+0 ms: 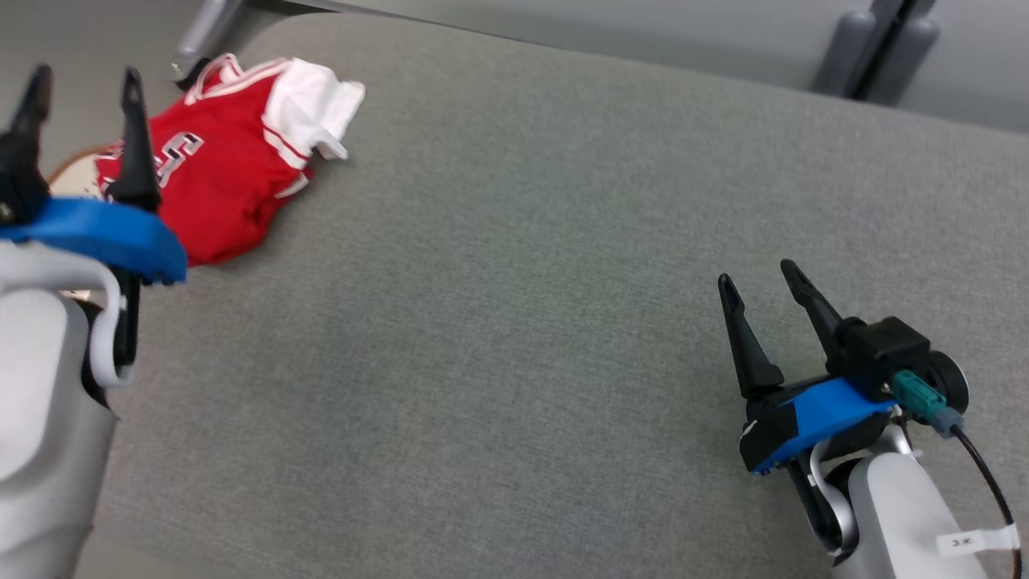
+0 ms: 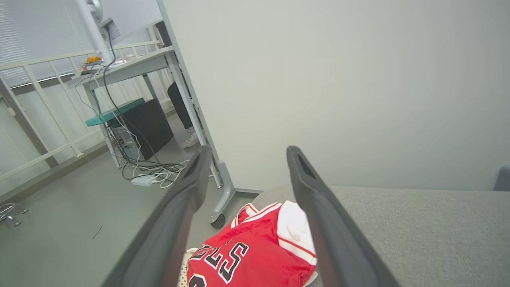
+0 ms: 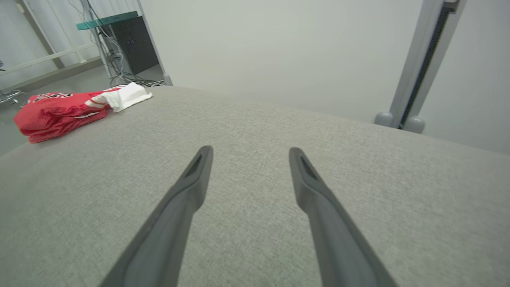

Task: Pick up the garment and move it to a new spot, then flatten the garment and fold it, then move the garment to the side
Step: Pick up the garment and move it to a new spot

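The garment point(image 1: 233, 153) is a red basketball jersey with white trim and black-and-white lettering, lying bunched at the far left corner of the grey cloth table point(image 1: 514, 281). A white part of it folds over at its far right end. My left gripper point(image 1: 84, 84) hovers open above the garment's left end, nothing between its fingers. In the left wrist view the garment point(image 2: 255, 251) lies below and between the spread fingers point(image 2: 191, 187). My right gripper point(image 1: 760, 277) stands open at the lower right, far from the garment point(image 3: 63, 109), above bare cloth.
The table's left edge runs close under the garment, with grey floor beyond. A desk point(image 2: 123, 67) with cables and a dark box point(image 2: 143, 123) stands past it. A person's shoe point(image 2: 191, 139) shows by a post point(image 2: 199, 119). Grey posts point(image 1: 876, 48) rise behind the table.
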Tool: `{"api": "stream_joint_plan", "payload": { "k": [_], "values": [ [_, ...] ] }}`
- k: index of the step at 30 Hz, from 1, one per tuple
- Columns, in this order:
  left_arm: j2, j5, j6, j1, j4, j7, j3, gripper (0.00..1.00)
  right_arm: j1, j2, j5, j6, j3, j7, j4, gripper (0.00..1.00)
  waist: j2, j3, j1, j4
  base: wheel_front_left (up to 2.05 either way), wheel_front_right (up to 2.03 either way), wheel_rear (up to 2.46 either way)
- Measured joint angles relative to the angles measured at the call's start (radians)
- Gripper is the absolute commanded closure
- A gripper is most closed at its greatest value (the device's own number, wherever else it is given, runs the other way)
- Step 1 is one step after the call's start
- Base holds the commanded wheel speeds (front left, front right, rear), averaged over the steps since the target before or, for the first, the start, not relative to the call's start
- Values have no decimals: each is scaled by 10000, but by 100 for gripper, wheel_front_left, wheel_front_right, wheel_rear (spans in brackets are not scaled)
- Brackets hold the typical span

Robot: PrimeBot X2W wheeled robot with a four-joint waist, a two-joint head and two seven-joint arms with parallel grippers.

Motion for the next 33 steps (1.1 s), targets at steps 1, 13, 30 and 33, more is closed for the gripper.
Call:
{"api": "stream_joint_plan", "payload": {
  "k": [1,13,30,33],
  "values": [
    [63,-4,-84,-416,194,278,6,0,-31,0,-107,0,-13,86,-142,0,0,159,0,-123,0,0,0],
    [288,-980,-1427,-2835,3860,3434,-203,0,-300,-4,-1262,0,-6,1444,-2591,0,0,2252,0,-1384,0,0,0],
    [104,-907,-1016,-3661,6523,2038,-267,89,-137,-6,-1465,0,-209,1808,-4065,0,-1,3227,-3,-1813,0,0,0],
    [134,-817,-1020,-3749,6838,1964,-355,100,-108,-6,-1429,0,-211,1797,-4073,0,-3,3185,-3,-1879,0,0,0]
  ]
}}
